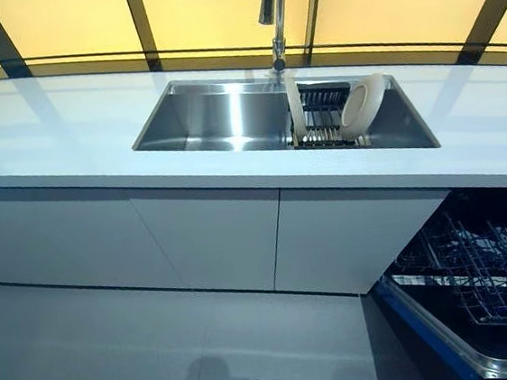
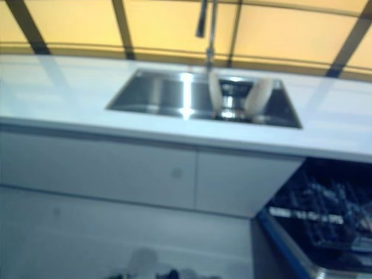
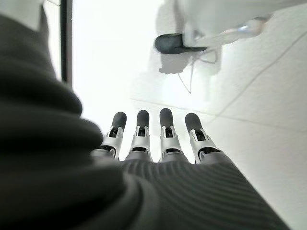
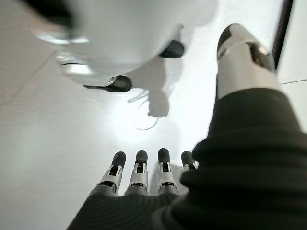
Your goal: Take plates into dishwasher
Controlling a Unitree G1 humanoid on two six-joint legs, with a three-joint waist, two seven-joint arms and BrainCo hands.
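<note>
Two plates (image 1: pixel 364 104) lean in the sink (image 1: pixel 205 118) rack; left hand (image 3: pixel 153 139) and right hand (image 4: pixel 144 175) hang empty, fingers straight (pointing floorward), so reach first for the nearer plate's rim.

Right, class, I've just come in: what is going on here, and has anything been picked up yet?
Nothing is being handled yet. Two pale plates stand on edge in a rack inside the steel sink, below the tap. The dishwasher at lower right is open with its wire basket out. The left hand and right hand hang empty over the floor, fingers straight.
</note>
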